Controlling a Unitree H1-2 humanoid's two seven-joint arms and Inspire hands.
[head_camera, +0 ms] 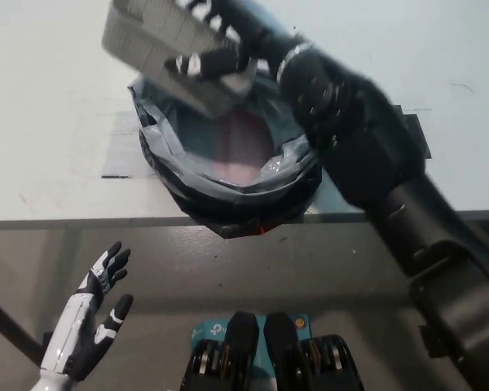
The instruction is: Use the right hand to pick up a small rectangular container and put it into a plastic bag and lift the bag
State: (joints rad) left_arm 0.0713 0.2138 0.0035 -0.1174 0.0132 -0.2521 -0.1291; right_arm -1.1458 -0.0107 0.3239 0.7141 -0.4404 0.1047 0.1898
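Container [159, 45] gripped by right hand [220, 45] fingers, tilted above bag [228, 175]; left hand [90, 322] fingers spread, low.

bag [228, 175] mouth open, container [159, 45] overhead

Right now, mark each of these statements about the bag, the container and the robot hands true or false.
1. The right robot hand holds the grey rectangular container. True.
2. The container lies flat on the table. False: it is held tilted above the grey plastic bag.
3. The bag's mouth is open. True.
4. The left robot hand grips the bag's rim. False: it rests open below the table edge.
5. The bag is lifted off the table. False: it sits at the table's edge.
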